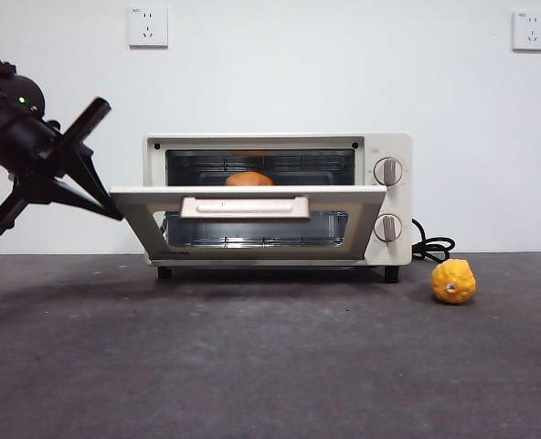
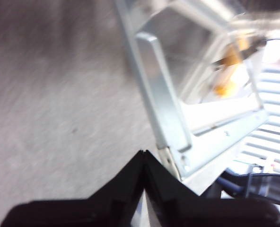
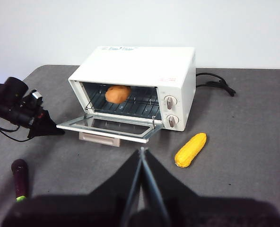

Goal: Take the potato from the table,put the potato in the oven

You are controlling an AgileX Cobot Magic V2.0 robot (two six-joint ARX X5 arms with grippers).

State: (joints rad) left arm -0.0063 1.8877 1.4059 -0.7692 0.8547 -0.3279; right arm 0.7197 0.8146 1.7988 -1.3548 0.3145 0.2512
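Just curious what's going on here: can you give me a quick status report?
Left gripper shut, at the corner of the cream-white toaster oven's half-open door. Right gripper shut, waiting back. Brownish-orange potato already on the oven rack. Nothing in the way.

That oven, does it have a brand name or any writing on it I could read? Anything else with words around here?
Nothing can be read in full in these pictures.
Oven roof: a faint bluish strip of print near the back edge, too small to read.
Oven front, above the knobs: a small reddish mark, too blurred to read.
Wall sockets: tiny lettering at the top left corner of each, too small to read.
Yellow fruit and potato: no labels.
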